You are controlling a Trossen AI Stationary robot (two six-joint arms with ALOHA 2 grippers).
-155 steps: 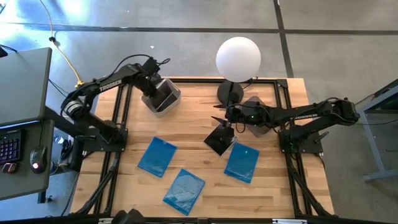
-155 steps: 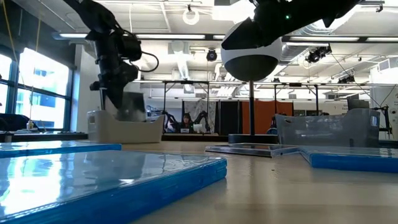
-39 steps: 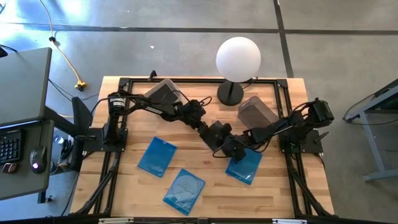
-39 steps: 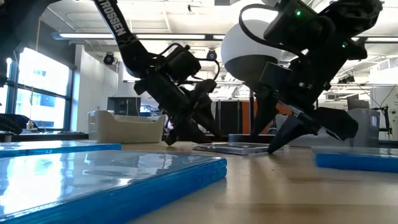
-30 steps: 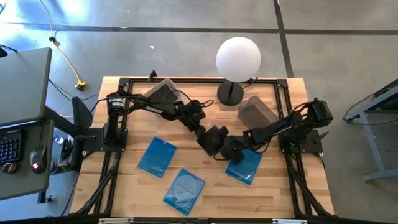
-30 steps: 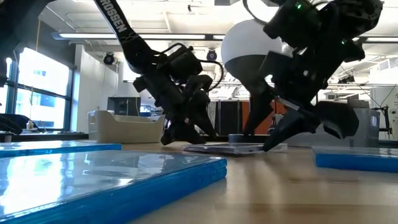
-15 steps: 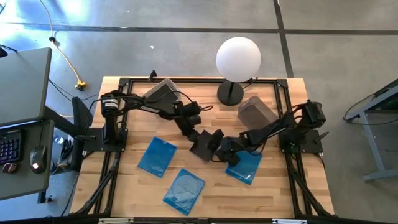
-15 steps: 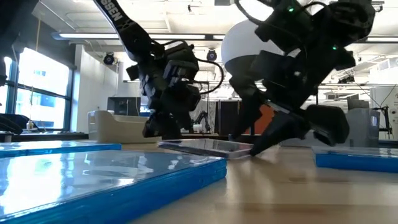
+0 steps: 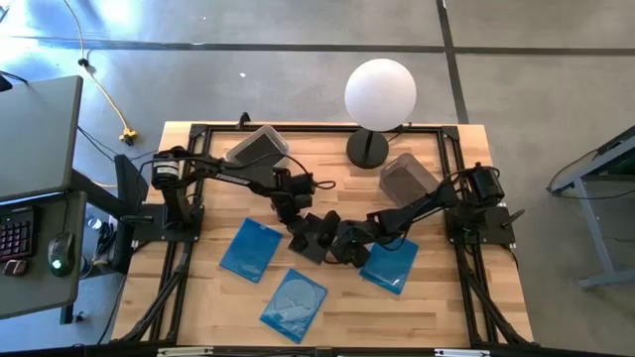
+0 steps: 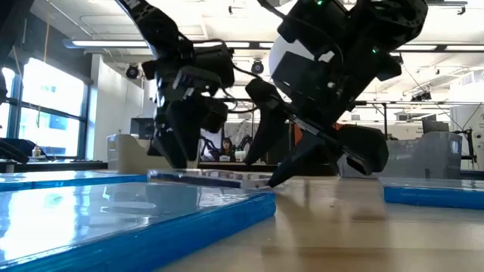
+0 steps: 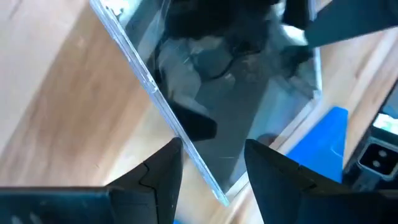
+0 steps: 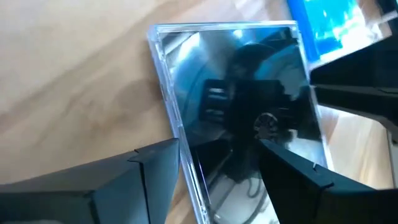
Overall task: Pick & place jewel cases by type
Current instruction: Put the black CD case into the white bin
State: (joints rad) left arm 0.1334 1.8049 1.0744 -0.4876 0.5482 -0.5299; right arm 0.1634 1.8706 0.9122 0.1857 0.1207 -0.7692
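Pincers of both arms meeting at one squarish dark plastic jewel case (image 9: 316, 238) on the pale wooden table (image 9: 327, 164). Left pincer (image 9: 301, 230) at one edge of it, right pincer (image 9: 343, 246) at the opposite edge, case lying between the two. No long axis to speak of, being nearly square; edges set skew to the table's sides.

Right pincer part open, the case's clear rim running in between its fingertips (image 12: 155, 165). Left pincer set about a corner of the case; grasping or merely beside it, cannot tell.

Pale open-topped bin (image 9: 260, 149) behind the left pincer, back along its arm; grey open-topped bin (image 9: 409, 178) back along the right arm. One of the translucent blue rectangular cases (image 9: 389, 263) just beside the right pincer, two more farther off past the left pincer.

Probably the left arm's carry, its bin being the nearer, once the right pincer clears.

Contact points hidden from above by both wrists. From table height, a blue case in front masks the table line, so resting or lifted not clear. Another dark case lies in the pale bin.
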